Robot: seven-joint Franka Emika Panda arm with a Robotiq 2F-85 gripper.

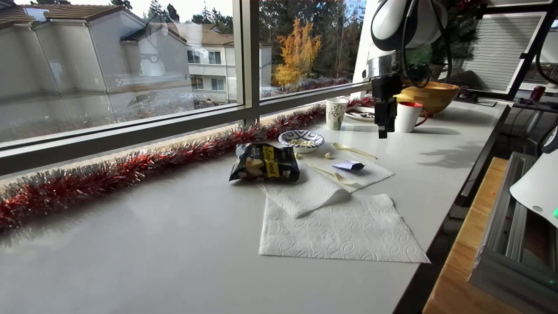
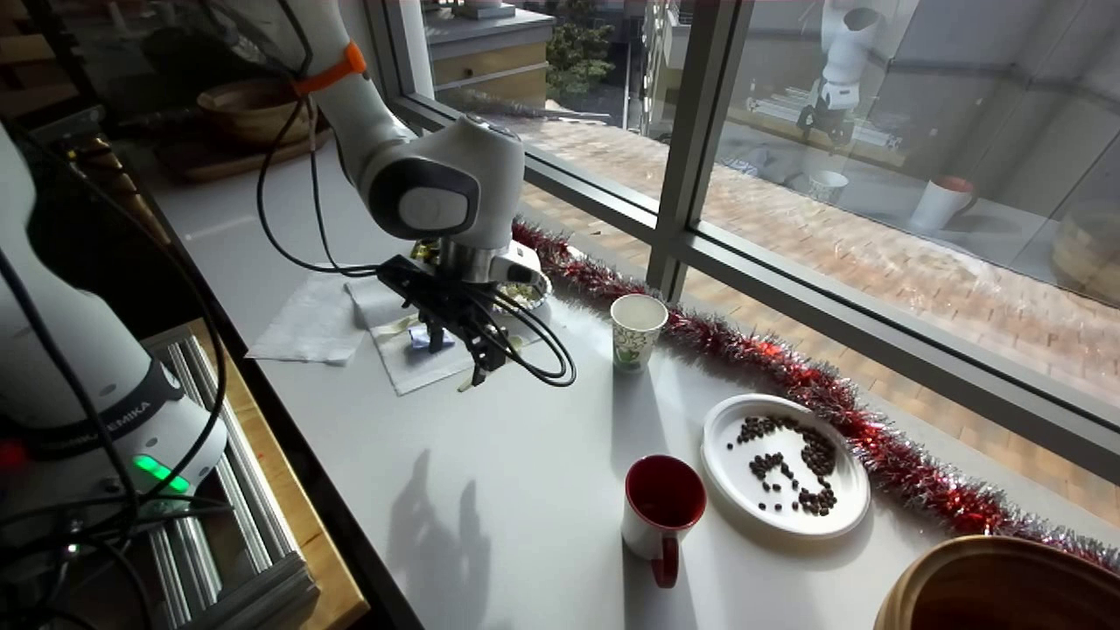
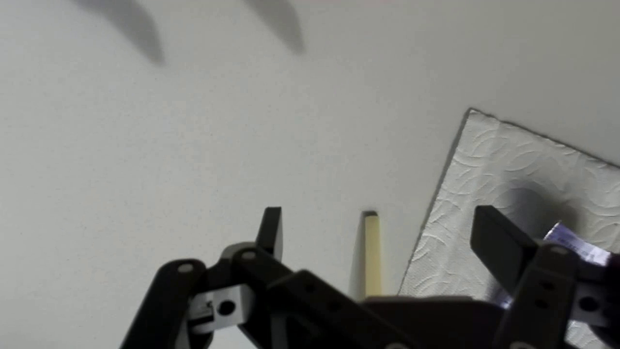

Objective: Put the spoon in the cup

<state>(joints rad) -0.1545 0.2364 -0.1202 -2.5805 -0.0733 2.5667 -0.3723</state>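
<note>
In an exterior view, a slim pale-yellow plastic spoon (image 1: 355, 151) lay before the white leaf-patterned paper cup (image 1: 336, 114). Right of the cup stood the cylindrical red-lined white mug (image 1: 405, 119); left and before it, the round blue-patterned white bowl (image 1: 301, 135).

Plastic-looking spoons (image 1: 355, 150), embossed paper towel (image 1: 335, 231), bristly shiny tinsel (image 1: 174, 162), smooth tabletop (image 1: 152, 244).

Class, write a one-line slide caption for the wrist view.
An open pincer frames a pale yellow spoon handle beside a textured paper towel.
</note>
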